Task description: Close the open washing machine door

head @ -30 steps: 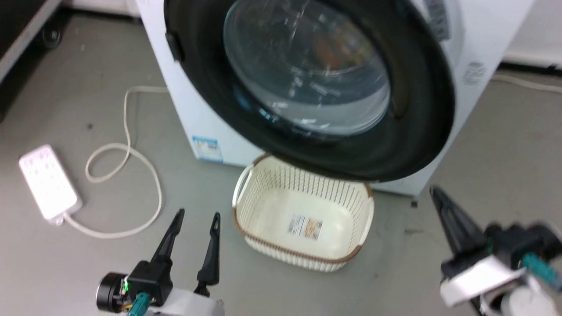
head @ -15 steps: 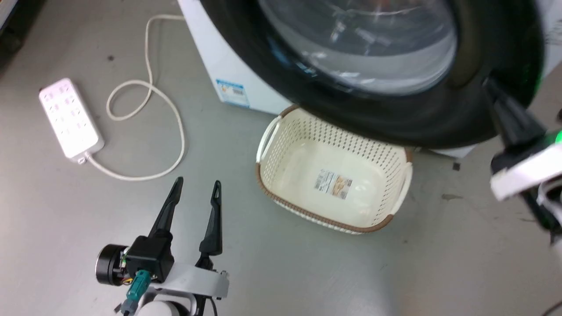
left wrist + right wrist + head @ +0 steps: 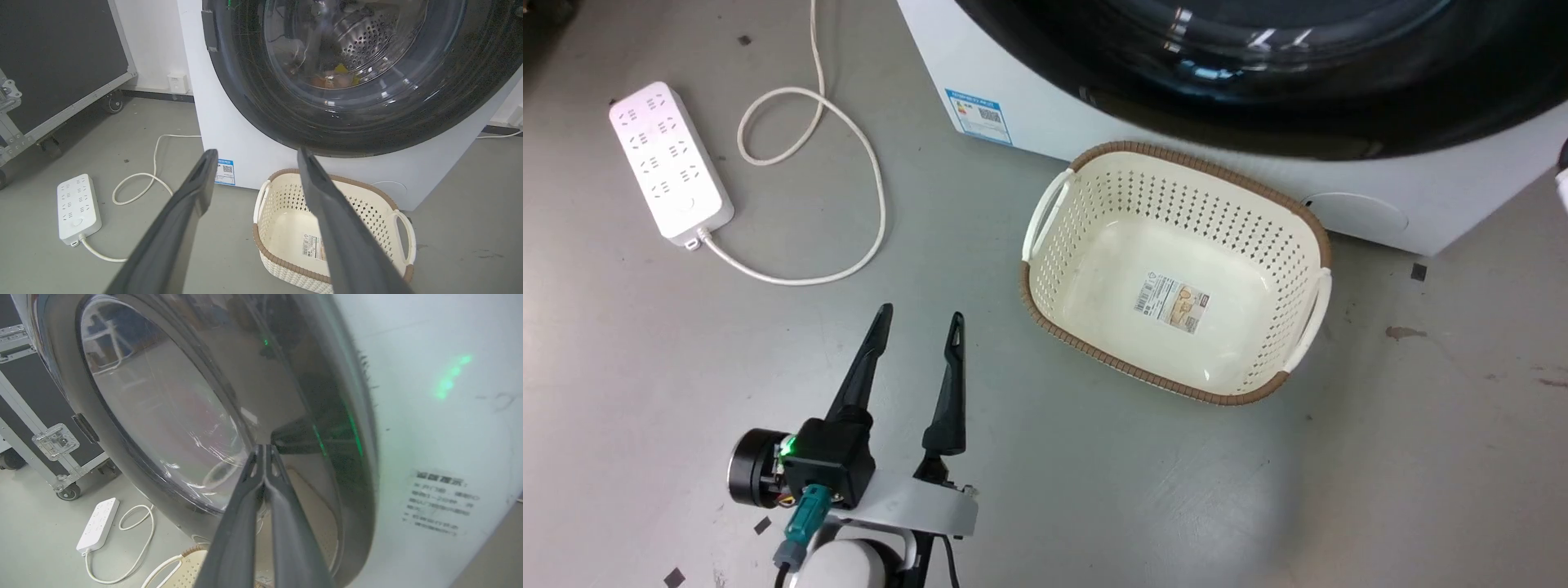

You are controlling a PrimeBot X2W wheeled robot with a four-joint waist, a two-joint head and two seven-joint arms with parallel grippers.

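The white washing machine [image 3: 1029, 106] fills the top of the head view, with its blue sticker [image 3: 978, 114] and round cap [image 3: 1356, 214]. Its black washing machine door [image 3: 1258, 106] with the clear glass bowl lies close against the front [image 3: 367, 126]; I cannot tell if it is latched. In the right wrist view my right gripper [image 3: 264, 447] is shut on nothing, its tips touching the door's glossy black ring [image 3: 327, 416] near the outer edge. My left gripper [image 3: 919, 314] stands open over the floor, left of the basket and apart from the door [image 3: 255, 153].
A cream perforated basket [image 3: 1176, 151] with a brown rim sits on the floor right below the door. A white power strip [image 3: 670, 159] and its looped cord [image 3: 866, 163] lie to the left. A black flight case on castors [image 3: 61, 53] stands further left.
The head camera has shifted and looks further down. The door has swung in toward the machine, pushed by my right gripper, which has left the head view. My left gripper has stayed open but moved a little.
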